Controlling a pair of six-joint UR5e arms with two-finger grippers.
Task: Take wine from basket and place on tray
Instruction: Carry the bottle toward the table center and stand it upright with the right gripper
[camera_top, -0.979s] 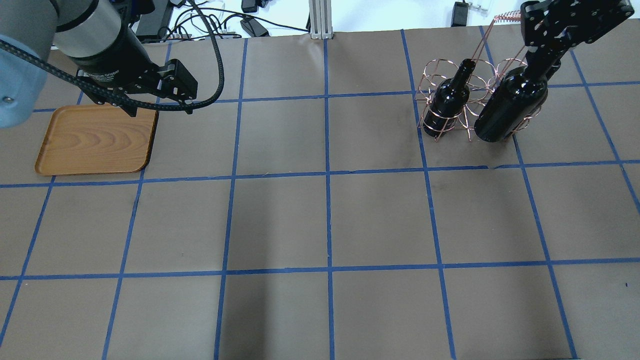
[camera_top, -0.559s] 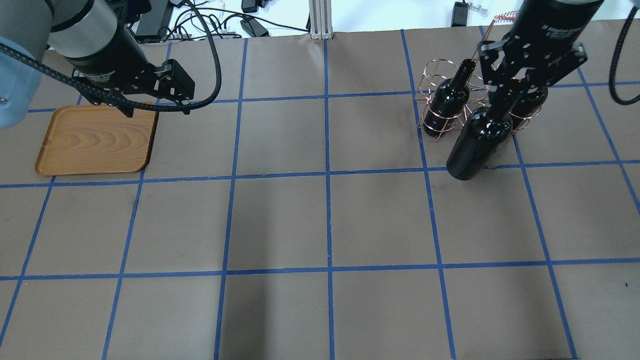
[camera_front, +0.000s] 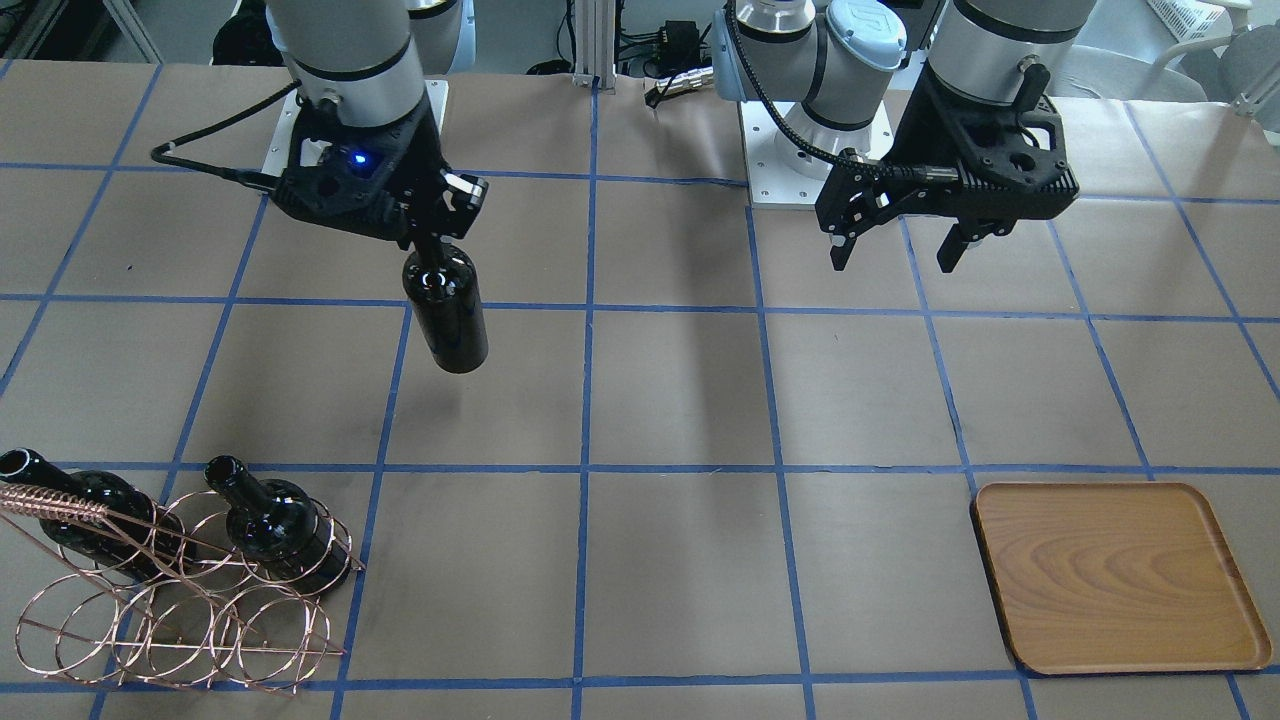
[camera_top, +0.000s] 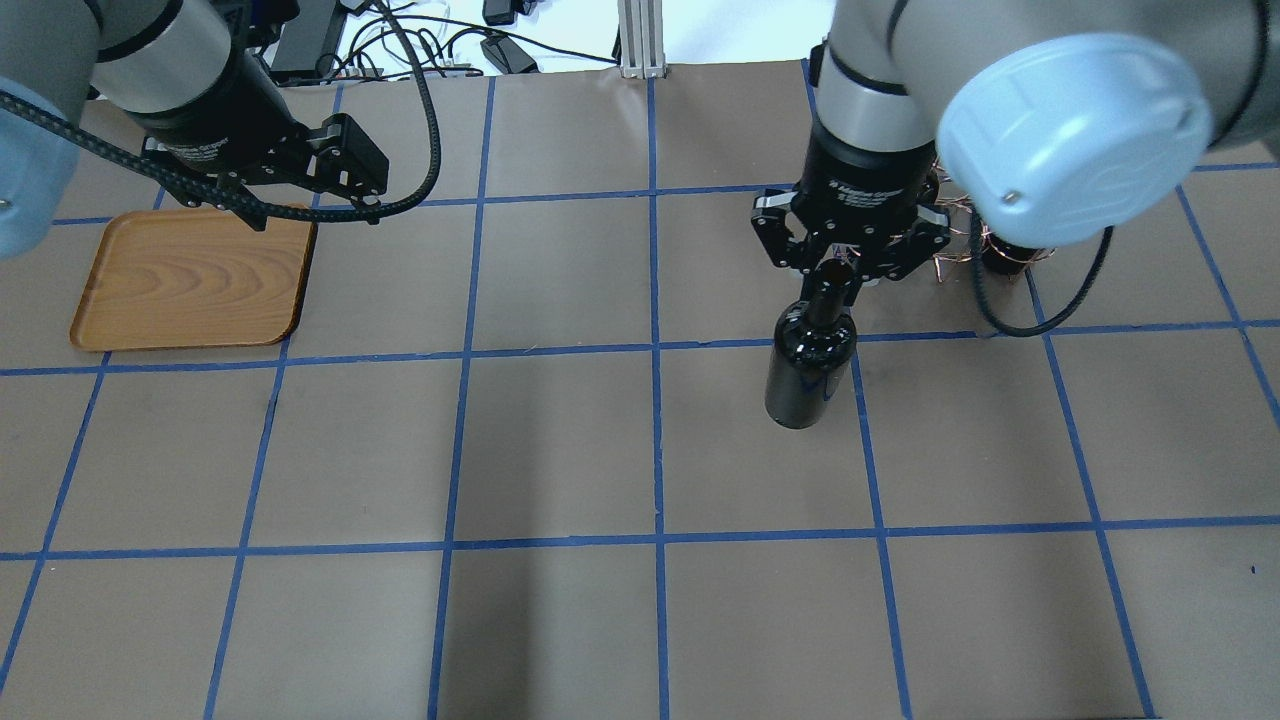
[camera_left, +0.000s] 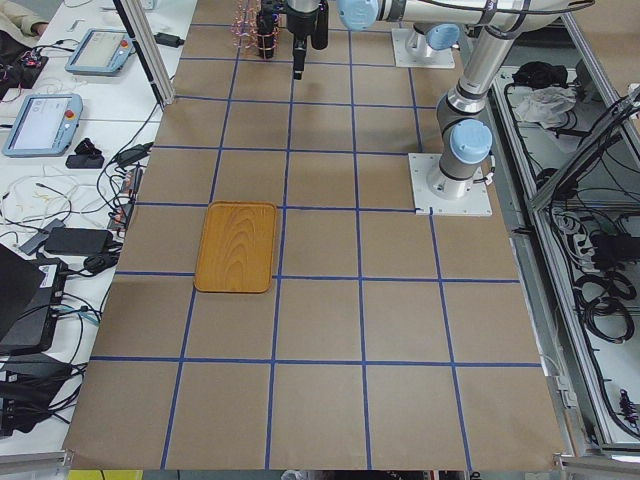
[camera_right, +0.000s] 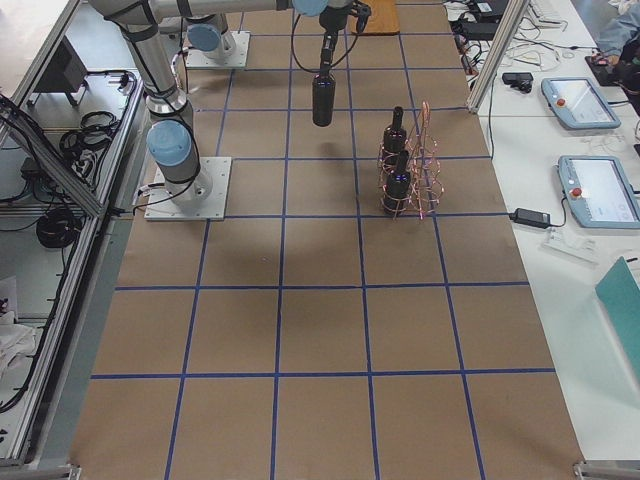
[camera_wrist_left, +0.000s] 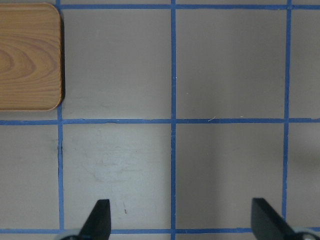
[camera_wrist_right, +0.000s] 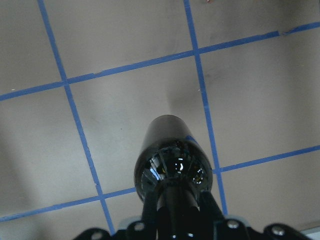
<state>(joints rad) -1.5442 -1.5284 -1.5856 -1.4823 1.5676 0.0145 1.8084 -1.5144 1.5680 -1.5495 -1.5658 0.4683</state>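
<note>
My right gripper (camera_top: 835, 282) is shut on the neck of a black wine bottle (camera_top: 808, 370), which hangs upright above the table, clear of the basket. It also shows in the front view (camera_front: 447, 315) and the right wrist view (camera_wrist_right: 172, 165). The copper wire basket (camera_front: 180, 610) stands apart and holds two more black bottles (camera_front: 275, 520). In the overhead view my right arm hides most of the basket (camera_top: 955, 262). The wooden tray (camera_top: 190, 280) lies bare on the far side. My left gripper (camera_top: 320, 212) is open and empty, hovering beside the tray's corner (camera_wrist_left: 27, 55).
Brown paper with a blue tape grid (camera_top: 655, 350) covers the table. Cables and boxes (camera_top: 500, 45) lie past the far edge. The stretch of table between the held bottle and the tray holds no objects.
My right gripper has carried the bottle up out of the basket, then left and toward the robot, to near the table's middle. The left arm has hardly moved.
</note>
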